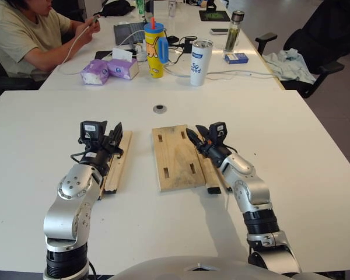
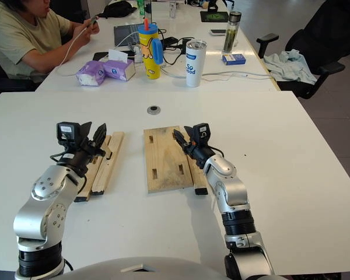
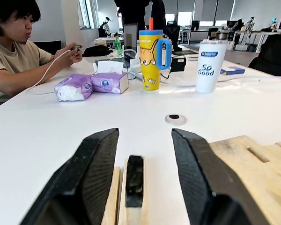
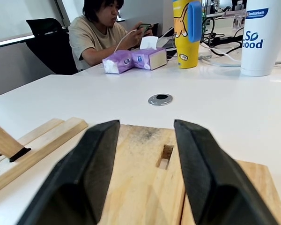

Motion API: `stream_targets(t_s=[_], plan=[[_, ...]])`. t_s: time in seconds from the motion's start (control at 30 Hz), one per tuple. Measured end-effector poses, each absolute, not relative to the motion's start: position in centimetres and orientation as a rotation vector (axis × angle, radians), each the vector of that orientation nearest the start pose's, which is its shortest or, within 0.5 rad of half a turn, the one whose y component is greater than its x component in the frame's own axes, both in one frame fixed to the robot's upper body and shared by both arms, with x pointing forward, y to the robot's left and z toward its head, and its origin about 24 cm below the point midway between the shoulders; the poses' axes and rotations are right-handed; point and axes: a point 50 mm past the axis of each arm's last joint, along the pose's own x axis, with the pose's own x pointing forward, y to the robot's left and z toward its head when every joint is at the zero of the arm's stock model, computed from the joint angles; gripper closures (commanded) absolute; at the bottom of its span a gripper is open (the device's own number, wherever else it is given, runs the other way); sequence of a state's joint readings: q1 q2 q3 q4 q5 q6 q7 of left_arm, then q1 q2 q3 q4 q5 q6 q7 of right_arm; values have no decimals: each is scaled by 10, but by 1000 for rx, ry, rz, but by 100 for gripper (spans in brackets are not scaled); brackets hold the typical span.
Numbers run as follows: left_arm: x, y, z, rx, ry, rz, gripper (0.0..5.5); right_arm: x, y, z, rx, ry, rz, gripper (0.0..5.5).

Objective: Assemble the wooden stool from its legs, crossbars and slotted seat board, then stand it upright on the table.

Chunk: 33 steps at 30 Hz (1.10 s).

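You have not begun any joining: every part but one tilted stick lies flat and loose on the white table point(image 1: 315, 175), so the whole build and the final standing-up are left.

The slotted seat board point(image 1: 174, 157) is the largest piece. It sits directly beneath and ahead of your right gripper point(image 1: 195, 135), whose jaws are part open over its near-right edge and hold nothing. The board is pale, unfinished wood, a plain rectangle with four small slots cut through it and a dark smudge towards its far end.

The left bundle of sticks point(image 1: 118, 163) lies side by side under your left gripper point(image 1: 111, 139), well apart from the board. These jaws are also part open. One stick's dark-capped end point(image 3: 134, 185) sits between them, but the fingers do not touch it, so nothing is grasped.

The shorter pieces point(image 1: 212, 178) lie against the board's right edge, behind the right jaws and partly under that arm. You cannot tell how many there are.
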<state>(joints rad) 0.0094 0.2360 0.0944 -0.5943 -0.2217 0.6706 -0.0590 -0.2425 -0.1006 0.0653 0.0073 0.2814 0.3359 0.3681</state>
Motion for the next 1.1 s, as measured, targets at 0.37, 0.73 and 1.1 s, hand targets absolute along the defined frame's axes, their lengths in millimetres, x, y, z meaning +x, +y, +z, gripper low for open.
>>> stream_targets(t_s=[0.37, 0.73, 1.1], plan=[[234, 183, 112, 77, 92, -23, 341, 289, -114, 73, 156, 121, 560, 335], [233, 179, 96, 44, 157, -28, 473, 292, -114, 76, 147, 118, 573, 335], [236, 180, 92, 31, 151, -20, 509, 299, -120, 84, 124, 79, 519, 335]])
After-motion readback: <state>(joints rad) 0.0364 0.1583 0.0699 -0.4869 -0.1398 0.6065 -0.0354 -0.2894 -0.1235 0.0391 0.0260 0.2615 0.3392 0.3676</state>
